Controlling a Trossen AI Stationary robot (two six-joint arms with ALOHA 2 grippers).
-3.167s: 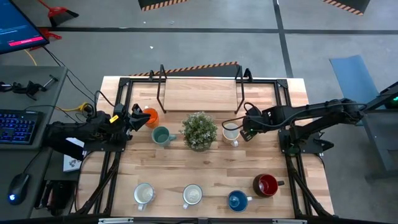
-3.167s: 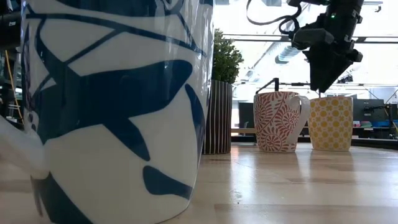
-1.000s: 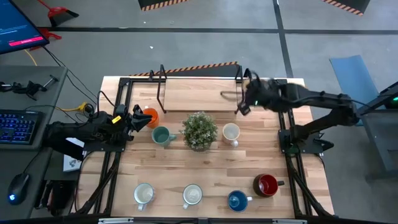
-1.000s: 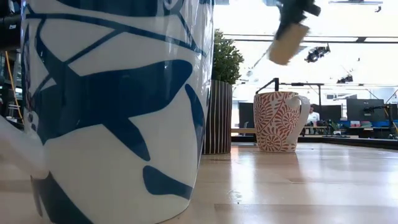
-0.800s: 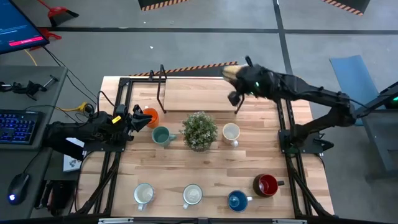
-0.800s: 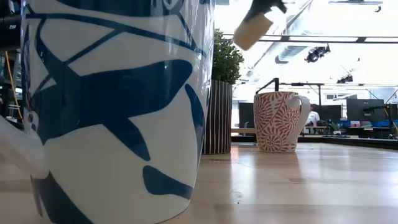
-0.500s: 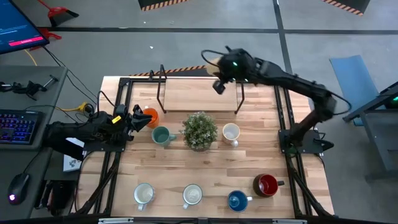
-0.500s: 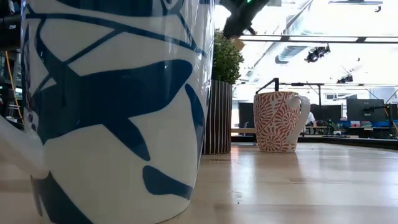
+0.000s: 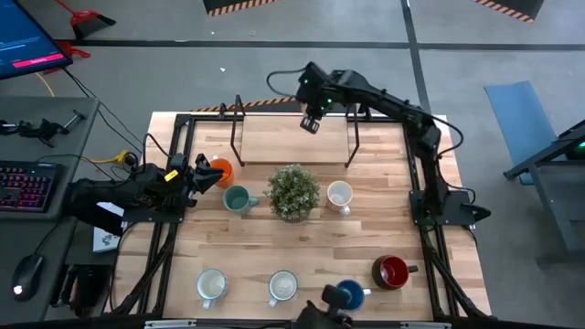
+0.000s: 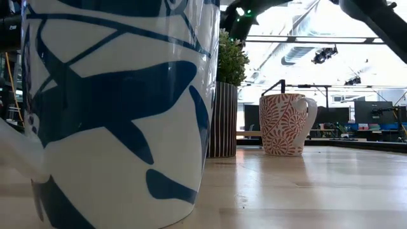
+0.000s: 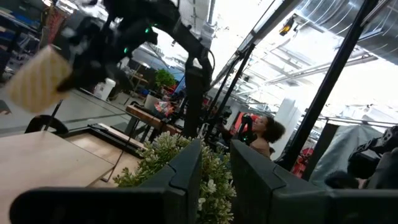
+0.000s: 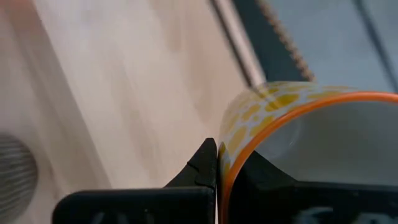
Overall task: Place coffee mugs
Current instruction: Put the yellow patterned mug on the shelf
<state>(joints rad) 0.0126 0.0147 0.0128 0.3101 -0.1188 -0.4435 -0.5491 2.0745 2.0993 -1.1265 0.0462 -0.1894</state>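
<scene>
Right gripper (image 9: 312, 117) has swung from beside the plant (image 9: 293, 191), where it stood at a cream mug (image 9: 340, 195) three seconds back, up and across to the table's far edge, now between the two uprights of the black rack (image 9: 238, 130). It's pinched tight on the rim of a yellow-dotted mug (image 12: 292, 130), carried off the wood. The low view had that dotted mug standing beside the red-patterned mug (image 10: 286, 124) earlier; now only the red-patterned one is there, and the arm is just a dark shape up top. The right wrist view shows what the high view can't: one finger inside the orange rim, one outside. The left wrist view catches the mug (image 11: 38, 78) as a yellow blur in the air, plus a person in the room behind. Left gripper (image 9: 203, 173) hasn't moved, parked at the left edge by the orange mug (image 9: 220, 171), fingers (image 11: 186, 174) a narrow gap apart, nothing seen between them. Rest unchanged: teal mug (image 9: 239, 198) left of the plant, two white mugs (image 9: 211, 284) (image 9: 282, 286), blue mug (image 9: 348, 294) and red mug (image 9: 392, 270) along the near edge. A dark thing has poked in at the bottom edge near the blue mug; can't tell what.
</scene>
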